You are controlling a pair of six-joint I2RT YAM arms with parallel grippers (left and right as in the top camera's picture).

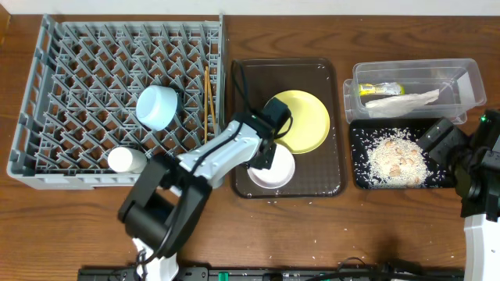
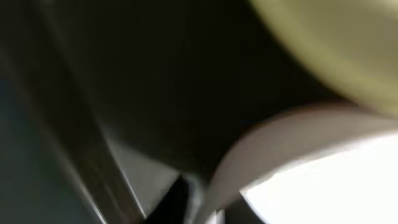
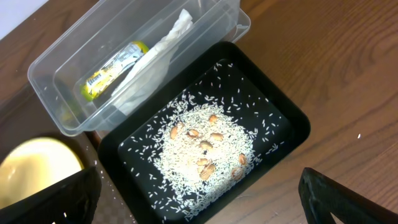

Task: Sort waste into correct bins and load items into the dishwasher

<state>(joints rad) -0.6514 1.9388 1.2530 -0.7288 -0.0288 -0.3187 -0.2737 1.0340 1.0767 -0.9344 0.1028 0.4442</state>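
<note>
A pale pink bowl (image 1: 273, 173) (image 2: 298, 143) sits on the brown serving tray (image 1: 324, 168) beside the yellow plate (image 1: 303, 121) (image 2: 336, 43). My left gripper (image 1: 269, 154) (image 2: 199, 208) is shut on the bowl's left rim; the left wrist view is blurred. In the dish rack (image 1: 70, 86) are a light blue bowl (image 1: 158, 105), a white cup (image 1: 125, 160) and chopsticks (image 1: 208, 101). The clear tub (image 1: 461, 78) (image 3: 43, 68) holds the wrapper (image 1: 379, 88) (image 3: 115, 65) and napkin (image 1: 406, 100) (image 3: 155, 62). Rice and scraps (image 1: 398, 160) (image 3: 199, 143) lie in the black tray (image 1: 359, 176) (image 3: 273, 118). My right gripper (image 1: 437, 140) (image 3: 199, 205) hovers open over that tray, holding nothing.
Loose rice grains (image 1: 312, 257) dot the wooden table near its front edge. The left arm stretches from the front of the table over the rack's right corner. The tub and black tray stand one behind the other right of the brown tray.
</note>
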